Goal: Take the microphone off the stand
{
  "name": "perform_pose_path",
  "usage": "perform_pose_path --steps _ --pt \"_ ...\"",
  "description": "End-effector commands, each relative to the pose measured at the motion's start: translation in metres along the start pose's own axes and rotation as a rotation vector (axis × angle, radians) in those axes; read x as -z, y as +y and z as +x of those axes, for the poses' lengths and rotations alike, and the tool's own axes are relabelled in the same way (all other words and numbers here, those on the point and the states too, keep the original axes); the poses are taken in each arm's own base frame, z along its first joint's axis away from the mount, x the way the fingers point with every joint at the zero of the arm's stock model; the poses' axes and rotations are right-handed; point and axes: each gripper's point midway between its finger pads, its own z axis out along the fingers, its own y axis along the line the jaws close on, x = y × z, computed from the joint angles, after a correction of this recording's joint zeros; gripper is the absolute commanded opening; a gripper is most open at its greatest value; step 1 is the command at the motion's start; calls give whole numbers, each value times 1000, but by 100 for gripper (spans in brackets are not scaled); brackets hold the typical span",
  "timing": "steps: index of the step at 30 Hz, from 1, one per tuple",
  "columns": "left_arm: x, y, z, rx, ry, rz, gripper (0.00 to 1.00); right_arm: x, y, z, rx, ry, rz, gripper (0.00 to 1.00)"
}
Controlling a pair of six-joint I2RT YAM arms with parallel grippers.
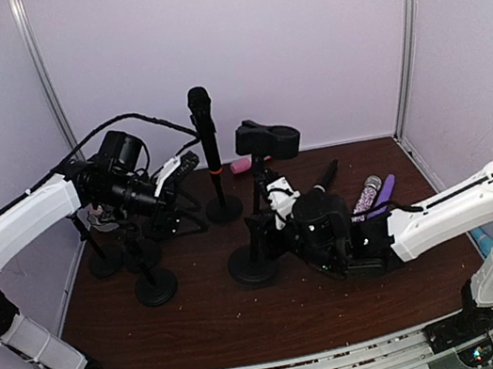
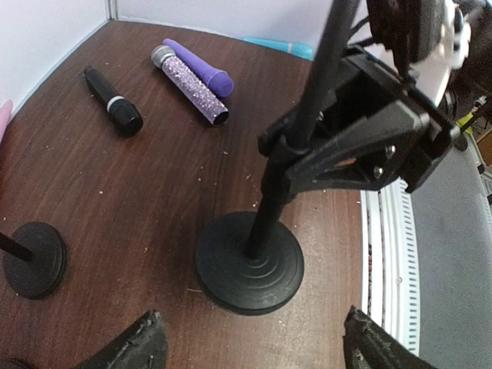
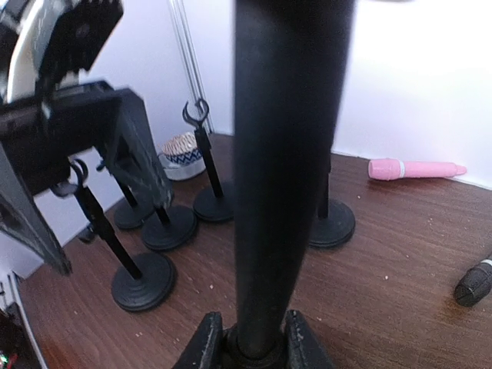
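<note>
Right wrist view: I've got my right gripper (image 3: 254,347) clamped round the stand pole (image 3: 284,154) — left gripper (image 2: 252,332) gapes wide, gripping nothing.

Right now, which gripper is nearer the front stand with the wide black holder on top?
Right. The right gripper has its fingers closed on the pole of the stand. The left gripper sits open, behind and left of it, not touching it.

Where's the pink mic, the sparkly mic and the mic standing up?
Pink mic (image 3: 415,168): right wrist view, middle of its body.
Sparkly mic (image 2: 192,88): left wrist view, glittery handle.
Standing mic (image 1: 200,107): top view, its head.
</note>
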Motion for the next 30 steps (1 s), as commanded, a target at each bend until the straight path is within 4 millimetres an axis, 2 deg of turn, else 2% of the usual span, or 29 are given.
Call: perform_pose_path --steps 1,7,12,18,23,30 --pt "-12 -12 -17 -40 -54 50 80 13 13 -76 -185 -149 -109 0" --pt "-26 -30 -24 -58 -54 122 76 18 26 -106 -215 -186 -166 0" --pt "-33 -32 -27 -62 -47 138 72 19 39 -124 -235 -211 -223 0" --pt "-32 -41 -32 -67 -72 195 58 23 49 -135 -284 -223 -284 0" --pt "-32 -46 -33 -70 -85 226 32 22 52 -136 -308 -225 -300 0" --pt "-32 -50 -33 -63 -93 258 26 22 54 -140 -342 -240 -316 0"
